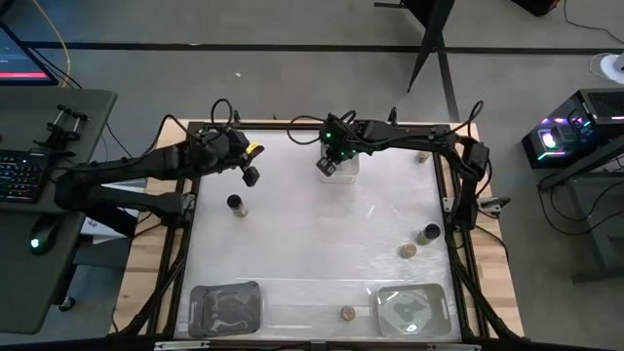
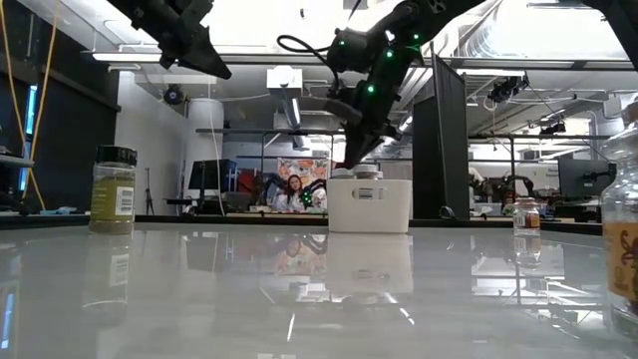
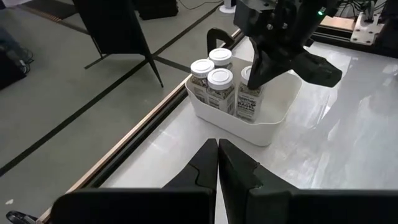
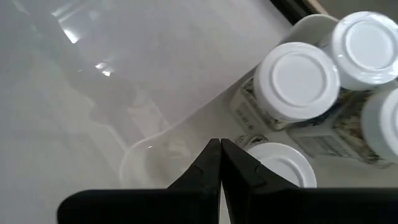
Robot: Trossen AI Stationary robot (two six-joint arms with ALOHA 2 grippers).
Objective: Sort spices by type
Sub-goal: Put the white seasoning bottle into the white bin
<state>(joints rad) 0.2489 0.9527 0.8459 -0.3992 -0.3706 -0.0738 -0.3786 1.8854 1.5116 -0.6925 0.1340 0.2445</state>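
At the far edge of the glossy white table, a small white plastic bin with rounded corners and smooth opaque walls holds four spice jars. Each jar is a clear cylinder with a flat, round white cap and a printed paper label; speckled contents show through the walls. Three jars stand upright and packed together in one end of the bin. The fourth stands apart from them, directly under the right gripper.

The right gripper hangs over the bin with its two dark, tapered fingers pressed together and nothing between them; their tips sit just above the white cap of the fourth jar. The left gripper is raised above the table near the far left corner, its matte black fingers likewise pressed together and empty, pointing toward the bin.

Other jars stand loose on the table. A black-capped jar stands on the left side, below the left gripper in the overhead view. A second black-capped jar and a brown-capped jar stand near each other by the right edge. Another brown-capped jar stands at the near edge between two shallow rectangular trays of thin, reflective plastic, the left one dark grey and the right one clear.
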